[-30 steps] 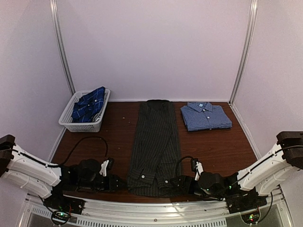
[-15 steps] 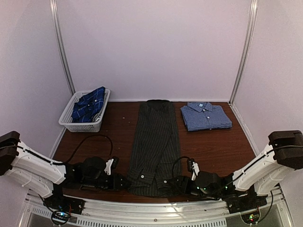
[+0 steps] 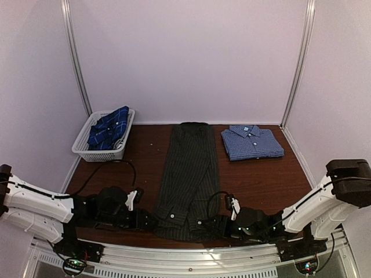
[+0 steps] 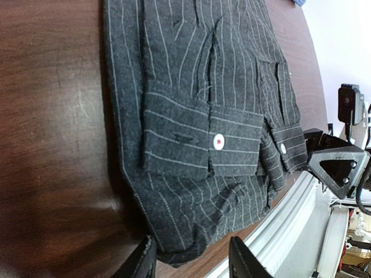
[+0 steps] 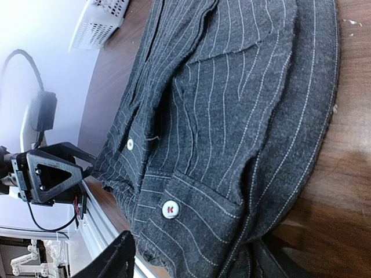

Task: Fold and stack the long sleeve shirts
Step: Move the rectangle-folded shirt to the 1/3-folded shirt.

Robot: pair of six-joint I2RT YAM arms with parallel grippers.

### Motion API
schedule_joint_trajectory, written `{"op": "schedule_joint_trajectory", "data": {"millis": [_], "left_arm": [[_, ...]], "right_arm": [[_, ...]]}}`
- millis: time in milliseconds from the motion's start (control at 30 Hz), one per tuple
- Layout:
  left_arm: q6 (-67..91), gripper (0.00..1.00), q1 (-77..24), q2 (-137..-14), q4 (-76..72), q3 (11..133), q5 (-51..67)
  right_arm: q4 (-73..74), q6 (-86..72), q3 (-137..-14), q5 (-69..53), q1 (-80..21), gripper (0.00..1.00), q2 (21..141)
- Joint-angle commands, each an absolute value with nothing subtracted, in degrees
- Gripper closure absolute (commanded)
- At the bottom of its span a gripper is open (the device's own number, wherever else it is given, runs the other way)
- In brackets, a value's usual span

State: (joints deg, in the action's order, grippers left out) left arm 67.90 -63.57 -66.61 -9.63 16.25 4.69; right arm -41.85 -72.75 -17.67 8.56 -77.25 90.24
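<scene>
Overhead, the pinstripe shirt (image 3: 188,179) lies lengthwise mid-frame, with the left gripper (image 3: 148,221) and right gripper (image 3: 213,225) low at its bottom hem. Left wrist: jaws released, straddling the hem corner at bottom; a shallow bite might catch one layer only. Right wrist: jaws likewise unclenched around the hem; uneven lifting could skew the fold.

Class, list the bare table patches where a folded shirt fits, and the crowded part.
Free: table between basket and pinstripe shirt; right of that shirt, nearer than the check shirt. Crowded: near edge, where left gripper and right gripper meet its hem.
</scene>
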Motion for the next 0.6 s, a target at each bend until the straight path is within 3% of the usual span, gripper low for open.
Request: {"op": "schedule_joint_trajectory", "data": {"millis": [0, 233, 333, 567], "left_arm": [[65.6, 0.55, -62.1, -64.8, -4.1, 19.4, 1.9], [60.7, 0.5, -55.1, -67.2, -0.5, 22.1, 4.2], [57.6, 0.5, -47.7, -69.6, -4.0, 22.0, 11.3], [52.5, 0.51, -45.5, -78.3, -4.8, 26.2, 18.9]], "right_arm": [[-30.1, -73.8, -16.8, 7.0, -77.3, 0.31, 86.7], [-22.9, -74.7, -16.4, 9.4, -77.2, 0.3, 81.1], [-22.0, -74.6, -18.3, 7.6, -76.2, 0.36, 83.1], [-18.1, -75.1, -19.3, 6.7, -74.8, 0.47, 83.1]]}}
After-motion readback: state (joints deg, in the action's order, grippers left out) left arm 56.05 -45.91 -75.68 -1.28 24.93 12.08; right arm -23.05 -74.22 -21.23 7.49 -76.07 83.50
